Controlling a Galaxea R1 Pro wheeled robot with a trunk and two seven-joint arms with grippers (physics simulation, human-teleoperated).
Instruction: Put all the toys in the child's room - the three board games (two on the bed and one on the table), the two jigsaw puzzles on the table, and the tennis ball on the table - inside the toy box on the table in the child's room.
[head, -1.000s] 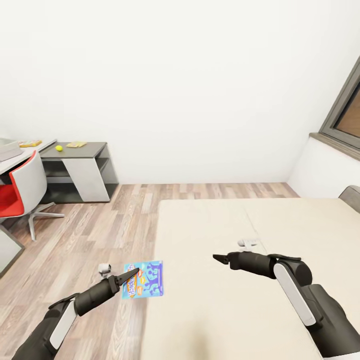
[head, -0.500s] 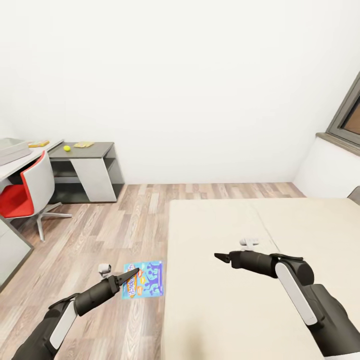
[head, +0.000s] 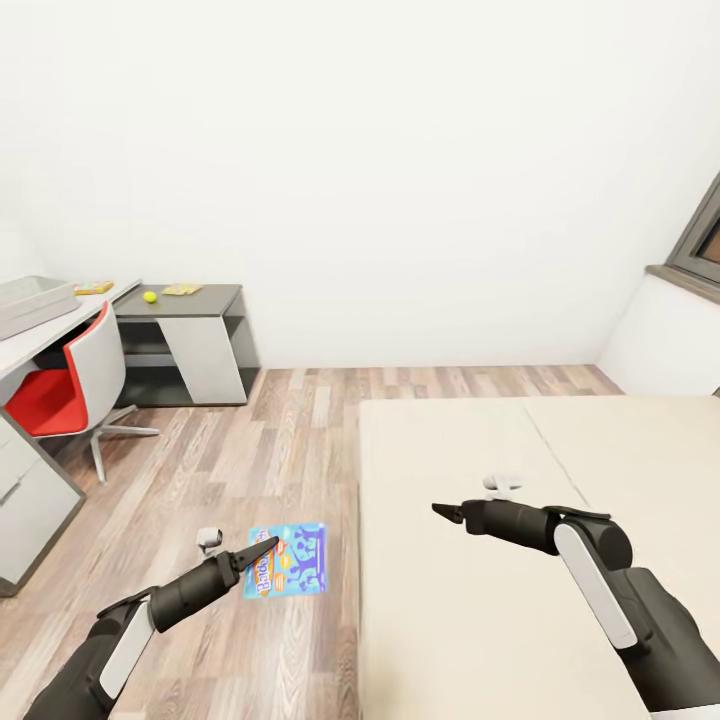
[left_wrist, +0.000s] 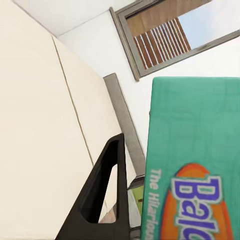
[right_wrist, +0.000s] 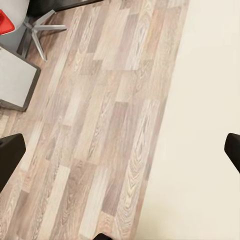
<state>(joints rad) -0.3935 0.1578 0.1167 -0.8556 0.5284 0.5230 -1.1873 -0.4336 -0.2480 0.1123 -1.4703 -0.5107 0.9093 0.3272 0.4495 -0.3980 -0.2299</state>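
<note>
Toy box (head: 35, 303) and tennis ball (head: 150, 296) had slid rightward in our head view over the last second — the camera turned, not the things — so the table (head: 190, 292) sat fuller in frame at far left. Our left gripper (head: 262, 546) stayed clamped on the blue board game (head: 290, 558), held above the plank floor (head: 250, 440) just beside the bed (head: 480, 560). Our right gripper (head: 442, 513) hovered empty over the mattress, fingers spread wide in its wrist view — we judged ourselves turning toward the table for delivery.
</note>
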